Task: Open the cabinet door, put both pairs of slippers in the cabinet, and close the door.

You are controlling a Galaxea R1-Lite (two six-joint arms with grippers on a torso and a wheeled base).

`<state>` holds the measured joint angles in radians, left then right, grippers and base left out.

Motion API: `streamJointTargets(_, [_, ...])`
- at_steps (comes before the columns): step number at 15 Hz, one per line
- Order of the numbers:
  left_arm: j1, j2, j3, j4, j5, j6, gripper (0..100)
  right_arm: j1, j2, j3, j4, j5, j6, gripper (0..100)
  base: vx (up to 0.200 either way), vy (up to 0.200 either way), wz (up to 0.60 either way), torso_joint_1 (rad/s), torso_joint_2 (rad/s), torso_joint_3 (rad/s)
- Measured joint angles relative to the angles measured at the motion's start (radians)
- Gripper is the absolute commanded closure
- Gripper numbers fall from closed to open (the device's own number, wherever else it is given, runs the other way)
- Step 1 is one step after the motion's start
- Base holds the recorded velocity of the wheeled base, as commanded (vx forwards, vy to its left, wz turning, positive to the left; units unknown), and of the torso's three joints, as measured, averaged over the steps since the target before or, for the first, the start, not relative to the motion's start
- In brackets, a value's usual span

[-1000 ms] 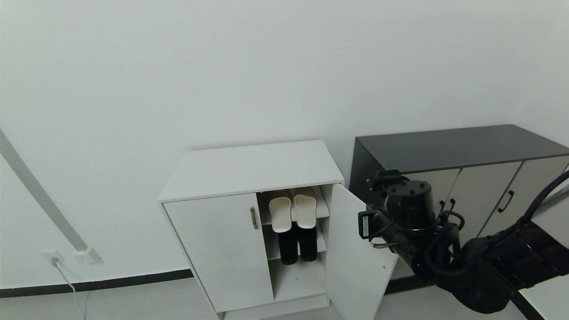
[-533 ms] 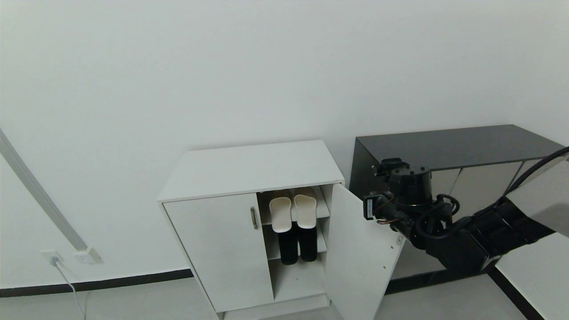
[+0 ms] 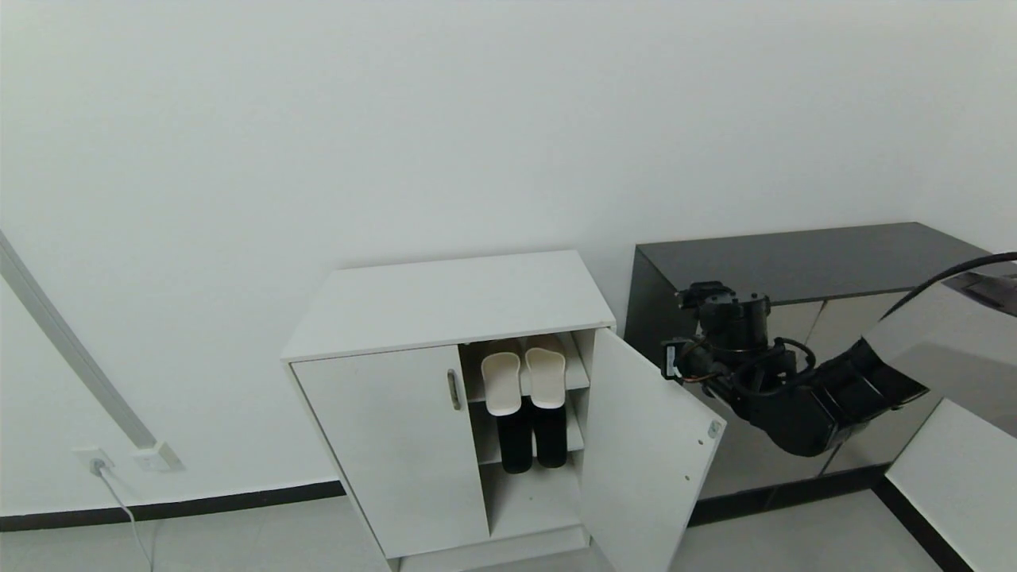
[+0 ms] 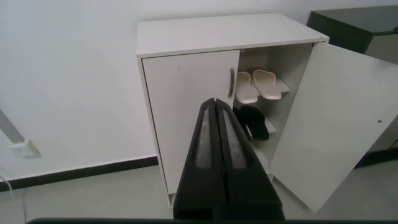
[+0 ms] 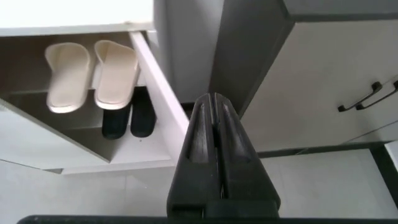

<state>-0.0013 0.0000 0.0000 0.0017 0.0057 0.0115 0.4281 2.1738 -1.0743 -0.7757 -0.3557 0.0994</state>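
The head view's lower edge cuts off the foot of the white cabinet (image 3: 445, 306) and also the bottom corner of its open door (image 3: 647, 461). The far ends of the black slippers (image 3: 515, 445) are hidden under the cream slippers (image 3: 501, 385). In the left wrist view the left gripper (image 4: 216, 106) covers the lower part of the closed door (image 4: 186, 106). The right arm (image 3: 786, 397) hides part of the dark cabinet (image 3: 794, 258) front.
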Motion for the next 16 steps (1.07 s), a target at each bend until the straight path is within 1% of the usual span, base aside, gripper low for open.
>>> streamJointTargets(4, [0.000, 0.000, 0.000, 0.000, 0.000, 0.000, 100, -0.030, 0.066, -0.023, 0.001, 0.010, 0.000, 100, 0.000, 0.000, 0.00, 0.000, 0.00, 0.000])
streamJointTargets(8, [-0.001, 0.000, 0.000, 0.000, 0.000, 0.000, 100, -0.037, 0.109, -0.024, -0.002, 0.014, 0.001, 100, 0.000, 0.000, 0.00, 0.000, 0.00, 0.000])
streamJointTargets(13, [0.000, 0.000, 0.000, 0.000, 0.000, 0.000, 100, -0.033, 0.132, -0.019, -0.005, 0.020, 0.008, 100, 0.000, 0.000, 0.00, 0.000, 0.00, 0.000])
streamJointTargets(16, [0.000, 0.000, 0.000, 0.000, 0.000, 0.000, 100, -0.010, 0.125, 0.014, -0.010, 0.020, 0.011, 100, 0.000, 0.000, 0.00, 0.000, 0.00, 0.000])
